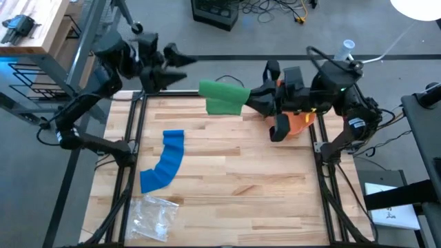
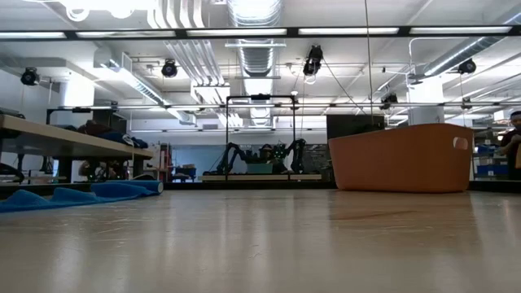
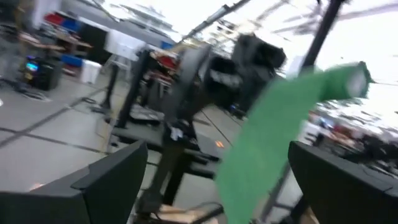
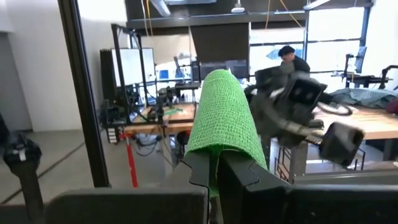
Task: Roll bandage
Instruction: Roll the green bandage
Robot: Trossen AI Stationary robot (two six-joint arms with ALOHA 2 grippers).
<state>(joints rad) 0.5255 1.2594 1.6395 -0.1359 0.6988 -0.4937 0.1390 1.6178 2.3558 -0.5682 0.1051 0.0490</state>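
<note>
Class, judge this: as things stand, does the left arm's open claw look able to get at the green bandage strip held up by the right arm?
Probably yes: the left claw is open, facing the green bandage strip, with nothing visible between them.

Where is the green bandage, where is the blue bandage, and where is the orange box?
green bandage (image 1: 222, 98): high view, middle of the hanging strip.
blue bandage (image 1: 165, 160): high view, middle of the curved strip lying on the table.
orange box (image 2: 399, 156): low view, middle of its front wall.
</note>
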